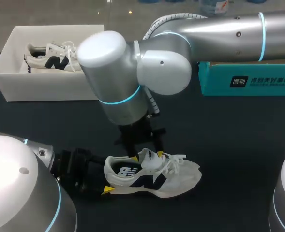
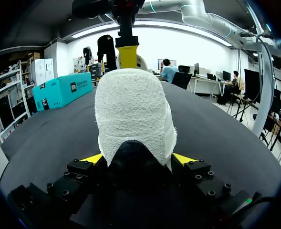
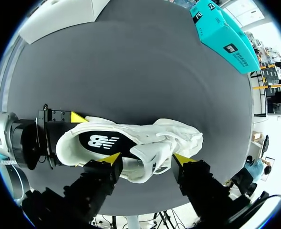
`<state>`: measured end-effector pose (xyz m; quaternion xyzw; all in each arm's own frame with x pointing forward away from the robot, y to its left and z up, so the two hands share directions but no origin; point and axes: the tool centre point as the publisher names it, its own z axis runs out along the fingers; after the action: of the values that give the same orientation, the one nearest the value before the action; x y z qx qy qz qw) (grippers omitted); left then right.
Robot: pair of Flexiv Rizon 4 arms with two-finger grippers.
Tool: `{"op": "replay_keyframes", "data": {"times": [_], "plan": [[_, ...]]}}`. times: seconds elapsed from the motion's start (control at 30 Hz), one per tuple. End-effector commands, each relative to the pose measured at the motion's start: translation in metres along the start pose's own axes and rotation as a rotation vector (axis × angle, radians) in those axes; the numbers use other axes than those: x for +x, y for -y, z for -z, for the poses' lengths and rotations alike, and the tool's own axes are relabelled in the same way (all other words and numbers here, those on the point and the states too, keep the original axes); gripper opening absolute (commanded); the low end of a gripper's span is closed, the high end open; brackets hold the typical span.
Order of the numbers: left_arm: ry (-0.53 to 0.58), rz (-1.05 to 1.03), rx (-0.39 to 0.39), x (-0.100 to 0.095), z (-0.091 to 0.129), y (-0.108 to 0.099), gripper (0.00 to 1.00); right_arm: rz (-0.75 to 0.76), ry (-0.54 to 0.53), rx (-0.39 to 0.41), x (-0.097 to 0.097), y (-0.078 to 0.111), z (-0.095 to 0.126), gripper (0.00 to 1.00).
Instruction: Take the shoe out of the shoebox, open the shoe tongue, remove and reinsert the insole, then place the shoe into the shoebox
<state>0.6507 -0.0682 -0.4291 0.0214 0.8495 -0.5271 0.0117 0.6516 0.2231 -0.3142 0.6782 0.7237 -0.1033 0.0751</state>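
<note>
My left gripper (image 2: 139,158) clamps the sneaker (image 1: 154,176) at its heel, judged the firmest hold, near the table's (image 1: 229,125) front edge. Its tongue (image 3: 152,151) looks light and floppy. My right gripper (image 1: 146,155) does not hold it.

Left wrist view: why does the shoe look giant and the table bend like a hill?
Left wrist view: the fisheye lens sits right behind the shoe, gripped by the left hand, so the heel looks huge and the flat table bows; head view: the shoe looks ordinary, and lamps put a soft shine on the right arm.
</note>
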Motion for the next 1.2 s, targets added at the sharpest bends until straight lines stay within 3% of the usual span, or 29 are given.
{"op": "replay_keyframes", "data": {"times": [0.03, 0.07, 0.13, 0.17, 0.4, 0.77, 1.2], "plan": [[-0.001, 0.001, -0.001, -0.001, -0.001, -0.007, 0.00, -0.286, 0.049, -0.002, 0.012, 0.005, -0.001, 0.71], [-0.001, 0.001, -0.001, -0.001, -0.001, -0.007, 0.00, -0.289, 0.046, -0.003, 0.011, 0.007, -0.002, 0.60], [-0.001, 0.001, -0.001, -0.001, -0.001, -0.007, 0.00, -0.299, 0.046, 0.000, 0.007, 0.010, -0.003, 0.27], [-0.001, 0.001, -0.001, -0.001, -0.001, -0.007, 0.00, -0.302, 0.045, -0.002, 0.004, 0.012, -0.003, 0.00], [-0.001, 0.001, -0.001, -0.001, -0.001, -0.007, 0.00, -0.326, 0.053, -0.008, -0.012, 0.016, 0.002, 0.00], [-0.001, 0.001, -0.001, -0.001, -0.001, -0.007, 0.00, -0.401, 0.047, -0.018, -0.057, 0.021, 0.012, 0.00], [-0.001, 0.001, -0.001, -0.001, -0.001, -0.007, 0.00, -0.477, -0.035, -0.003, -0.092, 0.025, -0.004, 0.00]]}}
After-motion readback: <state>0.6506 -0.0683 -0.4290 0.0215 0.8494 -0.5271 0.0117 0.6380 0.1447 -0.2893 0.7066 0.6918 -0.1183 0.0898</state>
